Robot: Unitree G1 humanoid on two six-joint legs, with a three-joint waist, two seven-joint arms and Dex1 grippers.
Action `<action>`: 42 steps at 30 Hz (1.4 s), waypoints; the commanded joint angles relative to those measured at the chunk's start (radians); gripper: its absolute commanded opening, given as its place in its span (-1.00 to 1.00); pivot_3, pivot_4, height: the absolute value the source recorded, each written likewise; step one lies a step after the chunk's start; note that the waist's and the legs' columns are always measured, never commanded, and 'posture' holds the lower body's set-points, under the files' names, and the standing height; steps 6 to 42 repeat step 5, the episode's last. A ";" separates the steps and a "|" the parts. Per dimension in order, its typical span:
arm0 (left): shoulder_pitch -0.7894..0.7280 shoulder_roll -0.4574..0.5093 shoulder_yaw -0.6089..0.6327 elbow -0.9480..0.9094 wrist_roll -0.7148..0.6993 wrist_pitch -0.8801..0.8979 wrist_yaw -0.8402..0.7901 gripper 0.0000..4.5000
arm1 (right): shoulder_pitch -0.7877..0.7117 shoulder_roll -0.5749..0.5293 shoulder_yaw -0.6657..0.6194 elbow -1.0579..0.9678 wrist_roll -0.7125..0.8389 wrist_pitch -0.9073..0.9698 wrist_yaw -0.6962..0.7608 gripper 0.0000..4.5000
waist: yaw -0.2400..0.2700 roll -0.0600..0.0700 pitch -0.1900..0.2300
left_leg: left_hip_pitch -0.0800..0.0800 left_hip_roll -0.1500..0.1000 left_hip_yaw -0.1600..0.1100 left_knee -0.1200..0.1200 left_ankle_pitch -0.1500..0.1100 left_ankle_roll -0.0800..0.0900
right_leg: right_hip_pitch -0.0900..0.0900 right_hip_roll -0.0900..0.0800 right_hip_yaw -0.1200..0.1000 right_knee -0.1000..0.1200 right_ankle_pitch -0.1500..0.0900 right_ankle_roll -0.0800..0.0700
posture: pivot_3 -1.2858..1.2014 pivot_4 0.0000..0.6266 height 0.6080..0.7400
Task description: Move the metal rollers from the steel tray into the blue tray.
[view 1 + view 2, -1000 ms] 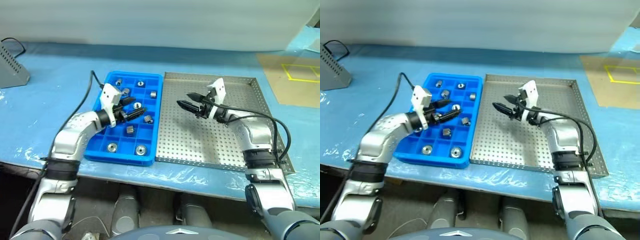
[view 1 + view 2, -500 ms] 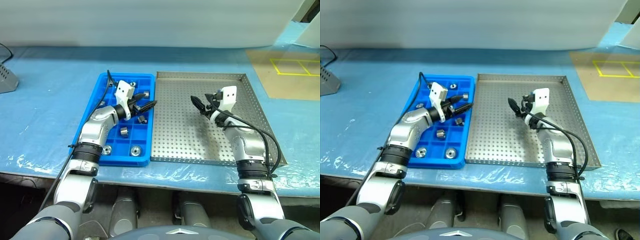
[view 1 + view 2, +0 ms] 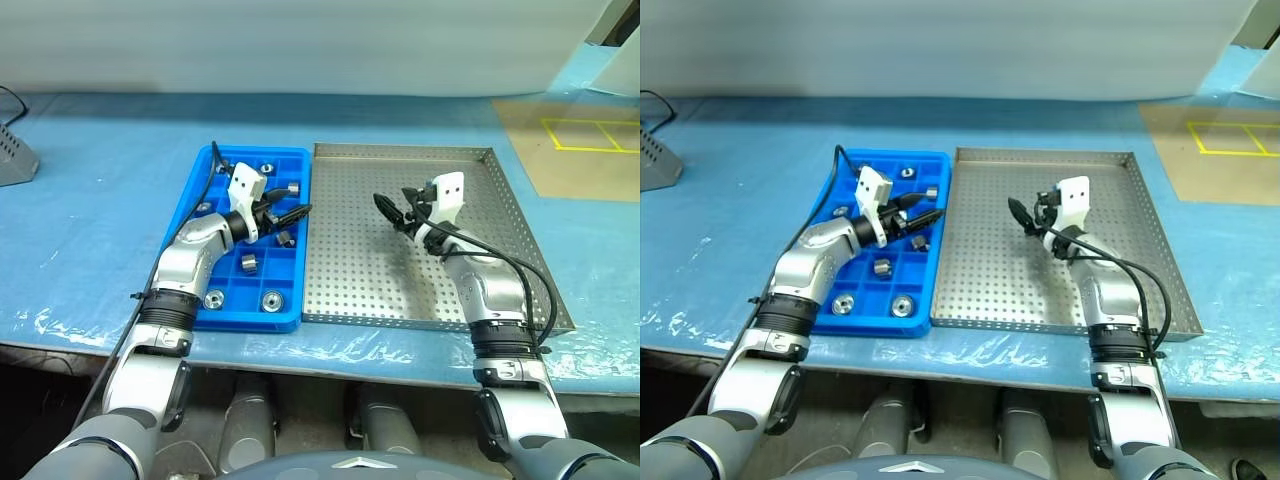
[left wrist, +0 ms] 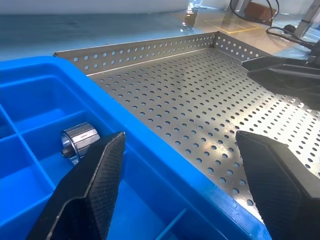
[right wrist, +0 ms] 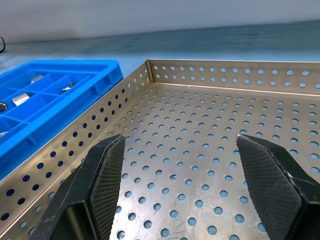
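Note:
The blue tray (image 3: 250, 322) lies left of the steel tray (image 3: 380, 280), the two touching side by side. Several metal rollers (image 3: 270, 299) sit in the blue tray's compartments; one (image 4: 77, 142) lies just beyond my left fingers. My left gripper (image 3: 293, 209) hovers open and empty over the blue tray's right edge, pointing toward the steel tray. My right gripper (image 3: 387, 210) hovers open and empty over the middle of the steel tray, pointing left toward the blue tray (image 5: 50, 100). The perforated floor (image 5: 200, 150) in front of it is bare metal.
Both trays rest on a blue-covered table (image 3: 100, 230) near its front edge. A grey device (image 3: 12, 160) stands at the far left. A brown board with yellow tape lines (image 3: 585, 150) lies at the back right. A black cable (image 3: 213, 165) loops from my left wrist.
The whole view shifted as the camera moved. My right gripper's tips have swung a little right, away from the blue tray. Both grippers stay open and empty.

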 commanded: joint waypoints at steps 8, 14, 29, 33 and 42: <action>0.019 0.009 0.013 -0.058 -0.006 -0.002 0.000 0.66 | -0.045 -0.028 -0.003 0.005 0.000 -0.021 0.011 0.62 | -0.001 0.000 0.000 | 0.000 0.000 0.000 0.000 0.000 0.000 | 0.000 0.000 0.000 0.000 0.000 0.000 | -0.06 -0.52 1.00; 0.019 0.009 0.013 -0.058 -0.006 -0.002 0.000 0.66 | -0.045 -0.028 -0.003 0.005 0.000 -0.021 0.011 0.62 | -0.001 0.000 0.000 | 0.000 0.000 0.000 0.000 0.000 0.000 | 0.000 0.000 0.000 0.000 0.000 0.000 | -0.06 -0.52 1.00; 0.019 0.009 0.013 -0.058 -0.006 -0.002 0.000 0.66 | -0.045 -0.028 -0.003 0.005 0.000 -0.021 0.011 0.62 | -0.001 0.000 0.000 | 0.000 0.000 0.000 0.000 0.000 0.000 | 0.000 0.000 0.000 0.000 0.000 0.000 | -0.06 -0.52 1.00; 0.019 0.009 0.013 -0.058 -0.006 -0.002 0.000 0.66 | -0.045 -0.028 -0.003 0.005 0.000 -0.021 0.011 0.62 | -0.001 0.000 0.000 | 0.000 0.000 0.000 0.000 0.000 0.000 | 0.000 0.000 0.000 0.000 0.000 0.000 | -0.06 -0.52 1.00; 0.019 0.009 0.013 -0.058 -0.006 -0.002 0.000 0.66 | -0.045 -0.028 -0.003 0.005 0.000 -0.021 0.011 0.62 | -0.001 0.000 0.000 | 0.000 0.000 0.000 0.000 0.000 0.000 | 0.000 0.000 0.000 0.000 0.000 0.000 | -0.06 -0.52 1.00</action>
